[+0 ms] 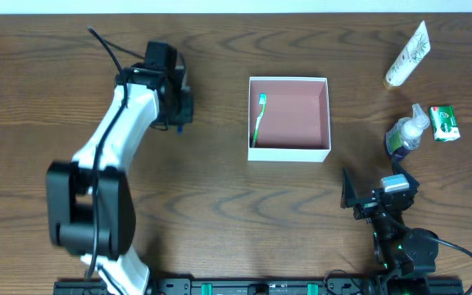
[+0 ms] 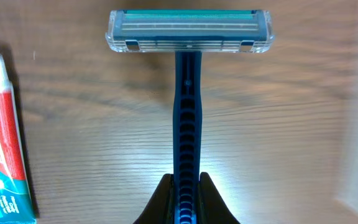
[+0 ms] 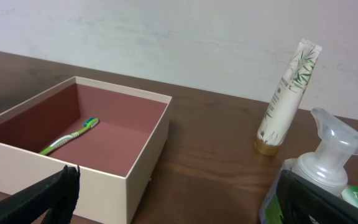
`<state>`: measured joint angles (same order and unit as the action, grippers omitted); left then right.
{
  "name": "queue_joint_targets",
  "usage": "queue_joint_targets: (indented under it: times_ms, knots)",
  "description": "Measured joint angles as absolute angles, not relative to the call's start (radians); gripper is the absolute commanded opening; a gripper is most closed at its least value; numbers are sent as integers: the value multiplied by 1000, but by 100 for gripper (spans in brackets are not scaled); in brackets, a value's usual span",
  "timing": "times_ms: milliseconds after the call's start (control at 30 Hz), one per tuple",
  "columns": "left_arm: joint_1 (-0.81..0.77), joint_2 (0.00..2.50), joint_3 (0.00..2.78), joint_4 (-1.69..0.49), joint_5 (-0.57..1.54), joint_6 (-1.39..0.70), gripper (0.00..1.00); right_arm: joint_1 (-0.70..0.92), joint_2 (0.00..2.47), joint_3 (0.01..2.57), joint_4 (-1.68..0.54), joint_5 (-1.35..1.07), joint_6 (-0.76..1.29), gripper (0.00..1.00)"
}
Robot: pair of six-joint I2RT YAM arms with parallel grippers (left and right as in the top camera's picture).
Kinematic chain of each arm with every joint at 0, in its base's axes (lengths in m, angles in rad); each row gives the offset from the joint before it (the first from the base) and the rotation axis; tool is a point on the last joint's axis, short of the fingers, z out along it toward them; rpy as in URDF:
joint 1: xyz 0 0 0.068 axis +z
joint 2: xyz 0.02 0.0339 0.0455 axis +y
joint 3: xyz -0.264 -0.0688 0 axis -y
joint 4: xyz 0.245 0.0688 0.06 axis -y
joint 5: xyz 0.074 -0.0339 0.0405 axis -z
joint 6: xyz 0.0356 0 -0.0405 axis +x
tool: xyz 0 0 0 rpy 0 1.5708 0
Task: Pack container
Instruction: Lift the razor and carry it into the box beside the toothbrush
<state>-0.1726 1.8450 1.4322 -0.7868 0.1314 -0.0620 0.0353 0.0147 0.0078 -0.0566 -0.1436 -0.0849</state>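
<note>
Gripping razor handle: left pincer closed tight | right pincer: spread wide, empty

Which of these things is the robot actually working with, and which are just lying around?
In the job: box, toothbrush inside it, razor in the left gripper.
Lying about for now: toothpaste, white tube, pump bottle, green soap box.

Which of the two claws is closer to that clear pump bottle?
Right. The right gripper is open just short of the pump bottle; the left gripper is far off on the other side of the box, shut on a razor.
</note>
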Motion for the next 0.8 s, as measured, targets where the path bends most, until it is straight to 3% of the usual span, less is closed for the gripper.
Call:
queue_joint_targets:
  times_ms: [367,800]
  knots:
    - [-457,1537,1525,-685,143,-216,7,35,15,8,-57,-144,-85,99]
    - [-615,1755,1526,-508,81,-319,7,35,15,8,-57,-144,-85,99]
